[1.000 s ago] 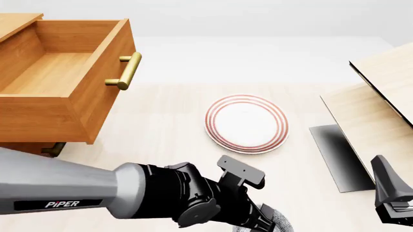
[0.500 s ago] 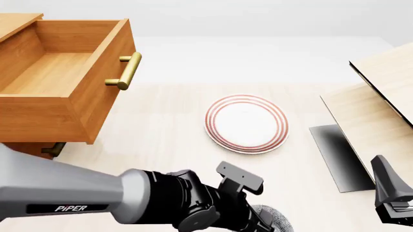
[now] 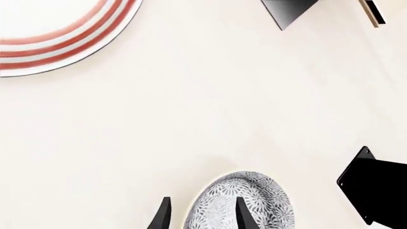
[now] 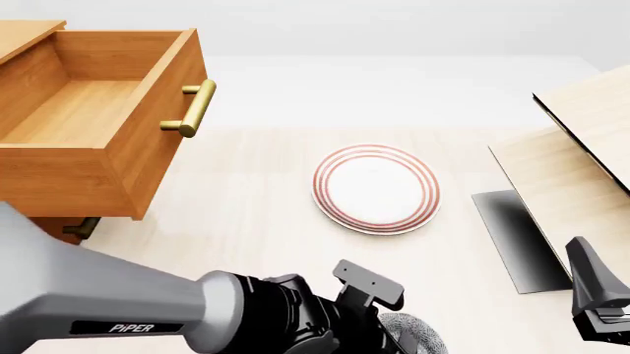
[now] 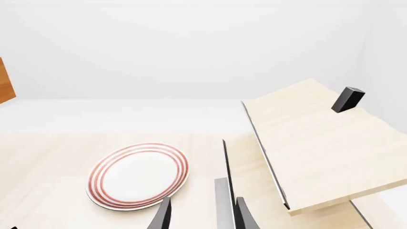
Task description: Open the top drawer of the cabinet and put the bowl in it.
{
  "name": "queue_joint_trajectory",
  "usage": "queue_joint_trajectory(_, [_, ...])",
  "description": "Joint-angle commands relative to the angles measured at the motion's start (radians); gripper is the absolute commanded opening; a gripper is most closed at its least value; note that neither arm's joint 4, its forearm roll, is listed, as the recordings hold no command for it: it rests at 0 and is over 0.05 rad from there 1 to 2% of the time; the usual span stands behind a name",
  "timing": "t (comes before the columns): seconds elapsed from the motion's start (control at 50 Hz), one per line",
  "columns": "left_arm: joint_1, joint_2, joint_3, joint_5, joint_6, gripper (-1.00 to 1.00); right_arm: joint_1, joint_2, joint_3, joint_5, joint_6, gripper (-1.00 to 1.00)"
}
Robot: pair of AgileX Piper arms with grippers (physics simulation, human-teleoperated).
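While your left gripper (image 3: 200,217) hangs low over the table (image 3: 210,119), the bowl (image 3: 245,202) sits right at its tips. One finger (image 3: 243,217) is inside the bowl and the other finger (image 3: 162,217) is just outside it, so the bowl's rim is between them. The jaws are apart, and you are not squeezing the rim. The bowl stands upright with its open side up, and it is round, so it has no long way. It is on the table, nearer to you than the plate (image 4: 376,188). The top drawer (image 4: 94,122) of the cabinet (image 4: 25,33) is pulled out, well to the left of the plate. Your right gripper (image 5: 200,214) has its jaws apart and holds nothing, with the wooden rack just ahead of it.
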Motion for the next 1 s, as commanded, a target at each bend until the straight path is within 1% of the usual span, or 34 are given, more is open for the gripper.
queue_joint_trajectory(0.02, [0.001,0.000,0.013,-0.019,-0.005,-1.00,0.000,0.001,0.007,-0.008,0.000,1.00])
queue_joint_trajectory(0.16, [0.007,-0.032,0.025,-0.020,-0.006,-1.00,0.000,0.001,0.007,-0.008,0.000,1.00])
queue_joint_trajectory(0.26, [0.029,-0.107,0.049,-0.017,-0.002,-1.00,0.000,0.001,0.007,-0.008,0.000,1.00])
queue_joint_trajectory(0.34, [0.030,-0.132,0.048,-0.009,0.001,-1.00,0.000,0.001,0.007,-0.008,0.000,1.00])
queue_joint_trajectory(0.42, [0.021,-0.144,0.037,0.002,-0.002,-1.00,0.000,0.001,0.007,-0.008,0.000,1.00])
queue_joint_trajectory(0.66, [0.037,-0.184,0.003,0.049,0.013,-1.00,0.000,0.001,0.007,-0.008,0.000,1.00])
queue_joint_trajectory(0.82, [0.049,-0.209,-0.013,0.079,0.004,-1.00,0.000,0.001,0.007,-0.008,0.000,1.00])
queue_joint_trajectory(0.96, [0.042,-0.213,-0.039,0.099,-0.015,-1.00,0.000,0.001,0.007,-0.008,0.000,1.00])
queue_joint_trajectory(1.0, [0.052,-0.222,-0.050,0.117,-0.003,-1.00,0.000,0.001,0.007,-0.008,0.000,1.00])
